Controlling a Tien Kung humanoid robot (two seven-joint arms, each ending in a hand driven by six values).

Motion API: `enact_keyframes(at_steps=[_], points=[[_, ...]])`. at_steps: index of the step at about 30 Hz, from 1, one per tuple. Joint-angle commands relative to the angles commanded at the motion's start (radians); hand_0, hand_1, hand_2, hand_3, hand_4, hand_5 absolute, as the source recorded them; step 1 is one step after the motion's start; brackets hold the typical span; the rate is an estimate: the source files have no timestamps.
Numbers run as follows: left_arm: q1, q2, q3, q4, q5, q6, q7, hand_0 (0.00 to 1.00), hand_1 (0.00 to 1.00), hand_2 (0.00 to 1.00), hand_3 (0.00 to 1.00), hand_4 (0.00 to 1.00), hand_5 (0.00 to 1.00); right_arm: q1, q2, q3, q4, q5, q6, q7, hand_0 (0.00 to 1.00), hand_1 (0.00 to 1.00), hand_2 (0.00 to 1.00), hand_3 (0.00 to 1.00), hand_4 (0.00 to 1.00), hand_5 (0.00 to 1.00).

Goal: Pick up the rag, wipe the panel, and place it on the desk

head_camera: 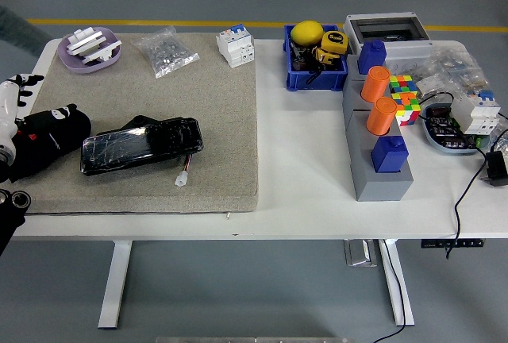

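The black rag lies crumpled on the left part of the beige mat, its right edge touching the left end of the panel. The panel is a long glossy black slab lying on the mat, with a small white plug on a wire at its lower right. My left hand, white and black, shows at the picture's left edge, right against the rag's left side. Part of that hand is cut off by the edge. My right arm is out of view.
At the mat's far edge are a purple dish with white parts, a bag of screws and a white breaker. A blue bin, grey blocks with orange cylinders and clutter fill the right. A person's blurred trouser leg shows top left.
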Motion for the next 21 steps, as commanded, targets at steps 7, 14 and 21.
enact_keyframes(at_steps=[7, 14, 21], points=[[0.035, -0.051, 0.002, -0.122, -0.129, -0.014, -0.121, 0.64, 0.753, 0.788, 0.759, 0.953, 0.339, 0.001, 0.003, -0.037, 0.003, 0.016, 0.003, 0.001, 0.758, 0.292, 0.662, 0.629, 0.998, 0.554], [0.047, -0.063, 0.033, -0.175, -0.198, -0.051, -0.215, 0.644, 0.742, 0.769, 0.717, 0.928, 0.302, 0.005, 0.0, -0.101, 0.012, 0.039, 0.008, -0.004, 0.757, 0.292, 0.662, 0.628, 0.998, 0.551], [0.039, -0.044, 0.04, -0.247, -0.192, -0.053, -0.22, 0.661, 0.733, 0.747, 0.676, 0.901, 0.272, 0.009, 0.008, -0.13, 0.014, 0.046, 0.012, -0.008, 0.757, 0.292, 0.663, 0.627, 0.998, 0.548]])
